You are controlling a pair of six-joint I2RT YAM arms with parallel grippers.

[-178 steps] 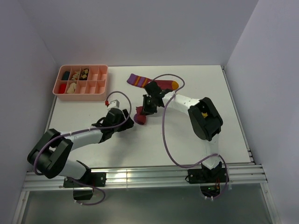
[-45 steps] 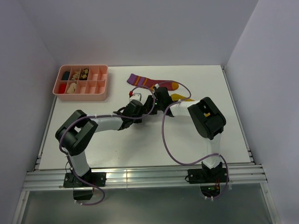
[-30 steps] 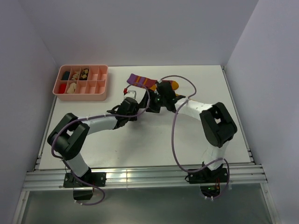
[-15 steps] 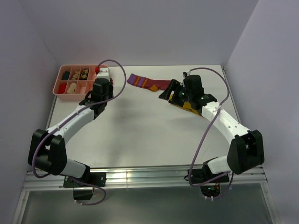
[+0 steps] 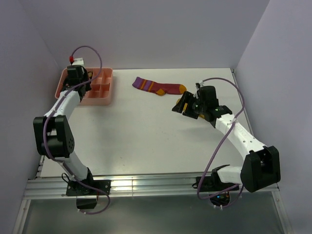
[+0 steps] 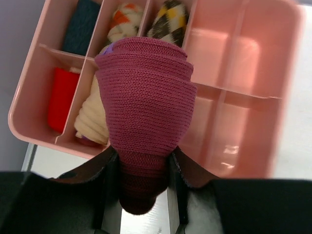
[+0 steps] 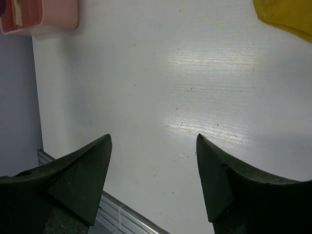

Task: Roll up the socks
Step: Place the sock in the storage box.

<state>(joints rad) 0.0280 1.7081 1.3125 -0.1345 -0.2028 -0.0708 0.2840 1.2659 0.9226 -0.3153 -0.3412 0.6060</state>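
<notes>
My left gripper [image 6: 144,168] is shut on a rolled maroon sock [image 6: 146,97] and holds it above the pink tray [image 6: 243,92]. In the top view the left gripper [image 5: 77,79] hangs over the tray's [image 5: 100,100] middle. A flat maroon sock [image 5: 158,87] with a purple cuff and orange toe lies at the back middle of the table. At the right of the table my right gripper [image 5: 187,108] is open with nothing between its fingers, also open in the right wrist view [image 7: 153,141]. A mustard-yellow sock [image 7: 287,14] shows at that view's top right corner.
The tray's left compartments hold rolled socks: blue [image 6: 80,27], red [image 6: 61,100], cream [image 6: 92,119], orange-and-white [image 6: 124,19] and brown-and-tan check [image 6: 170,19]. Its right compartments [image 6: 234,53] hold nothing. Walls close the table at the back and both sides.
My left arm has swung from the middle of the table to the tray with the rolled sock in its grip. My right arm has drawn back to the right.
</notes>
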